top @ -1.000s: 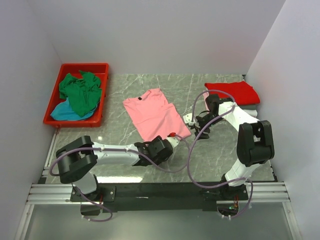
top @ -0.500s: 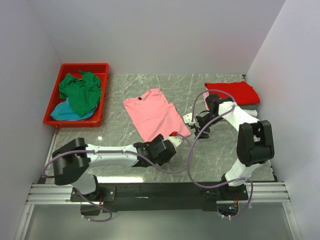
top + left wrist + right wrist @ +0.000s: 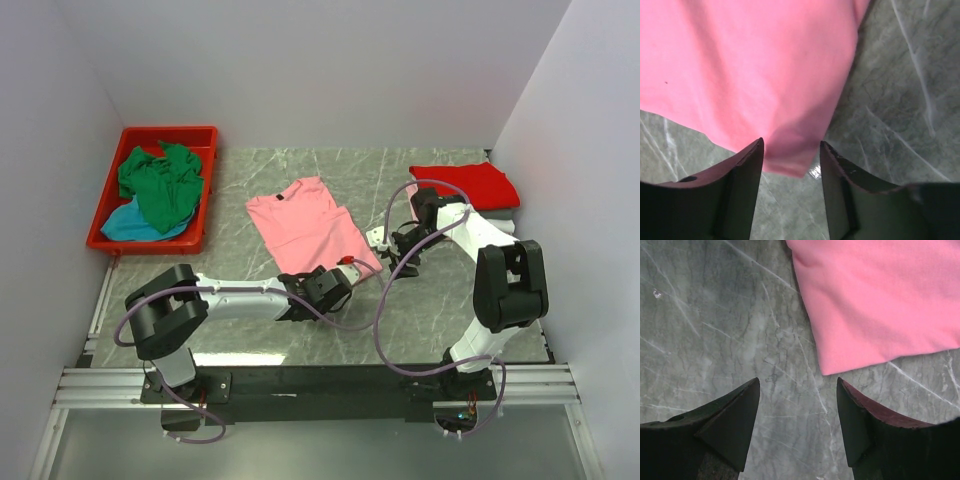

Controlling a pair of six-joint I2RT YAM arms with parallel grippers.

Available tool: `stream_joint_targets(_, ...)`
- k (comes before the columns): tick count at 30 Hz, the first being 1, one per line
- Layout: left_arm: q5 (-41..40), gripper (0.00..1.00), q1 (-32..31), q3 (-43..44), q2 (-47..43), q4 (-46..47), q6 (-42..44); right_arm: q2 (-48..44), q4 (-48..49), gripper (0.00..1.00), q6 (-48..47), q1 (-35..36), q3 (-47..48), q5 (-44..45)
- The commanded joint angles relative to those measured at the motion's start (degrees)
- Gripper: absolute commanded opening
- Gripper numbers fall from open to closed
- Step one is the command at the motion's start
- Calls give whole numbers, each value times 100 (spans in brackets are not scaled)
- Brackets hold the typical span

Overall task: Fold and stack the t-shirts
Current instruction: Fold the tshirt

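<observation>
- At the middle of the marble table (image 3: 440, 305), the salmon pink t-shirt (image 3: 305, 232) lies spread flat, its neck toward the back wall and its hem toward the arms.
- The left gripper (image 3: 790, 147) sits low at a near corner of the cloth. Its jaws stand apart with that corner lying between them, not yet pinched.
- The right gripper (image 3: 797, 385) hangs over bare marble with its jaws spread and nothing in them. Another corner of the pink cloth lies just ahead of it, slightly to one side.
- The step in hand looks like taking hold of the near edge to start a fold.
- To do it well, the left jaws should close only once the corner sits deep between the fingers, so that every layer is caught and none slips out.
- The right gripper would first need to slide forward until its corner sits between the jaws.
- Both corners should then rise together and travel level and low, so the fold line runs straight and the rest of the shirt is not dragged.
- The red bin (image 3: 170, 131) at the back left holds a crumpled green t-shirt (image 3: 160, 185) lying on a teal t-shirt (image 3: 128, 226). Neither is folded.
- A folded red t-shirt (image 3: 465, 185) lies on top of other folded cloths at the back right, in no container. Together they appear to be the stack.
</observation>
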Motion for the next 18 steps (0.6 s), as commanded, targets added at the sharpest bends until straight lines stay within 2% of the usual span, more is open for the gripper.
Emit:
stream_joint_targets(1, 331, 49, -18, 110, -86, -177, -139, 4, -54, 69, -119, 35, 58, 62)
stream_joint_targets(11, 842, 42, -202, -66, -60, -283, -447, 30, -115, 68, -110, 87, 102, 167)
stream_joint_targets(14, 719, 43, -211, -110, -51, -301, -491, 39, -72, 68, -75, 114, 76, 238)
stream_joint_targets(16, 394, 48, -211, -110, -34, -336, -561, 47, -28, 68, -40, 158, 23, 299)
stream_joint_targets(18, 245, 48, -202, -75, -42, -345, -597, 30, 104, 68, -31, 254, -91, 457)
